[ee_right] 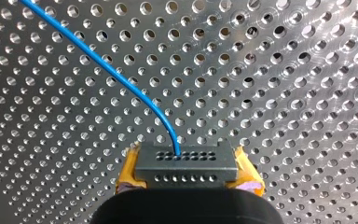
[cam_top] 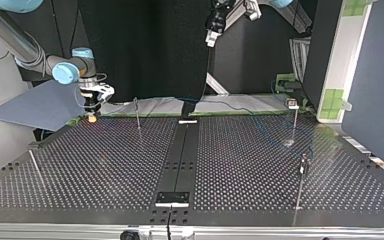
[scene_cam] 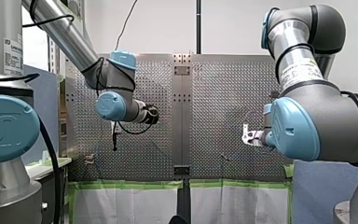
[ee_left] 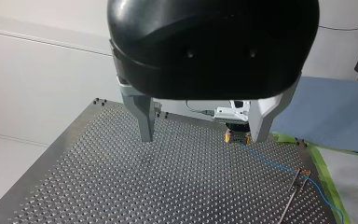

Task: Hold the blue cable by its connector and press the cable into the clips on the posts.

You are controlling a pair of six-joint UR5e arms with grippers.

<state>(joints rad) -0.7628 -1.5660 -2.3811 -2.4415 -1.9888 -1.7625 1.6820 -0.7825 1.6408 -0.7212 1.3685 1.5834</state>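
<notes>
Perforated metal worktop [cam_top: 105,165] carries thin posts [cam_top: 138,114]. At the top view's left, near the far edge, my right gripper [ee_right: 186,172] clamps its yellow pads [ee_right: 129,172] on the dark connector [ee_right: 186,163]. From it the blue cable [ee_right: 107,70] curves away over the holes. My left gripper [ee_left: 203,137] hangs high, fingers wide apart, empty.

Four posts [cam_top: 138,115], one blue cable [ee_right: 103,66], one connector [ee_right: 185,165]

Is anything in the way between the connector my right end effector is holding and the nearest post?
Nothing visible but its own blue cable. My right end effector holds the connector near the table's far corner, and only the cable and perforated table lie between it and the nearest post. My left end effector hangs open, high above.
</notes>
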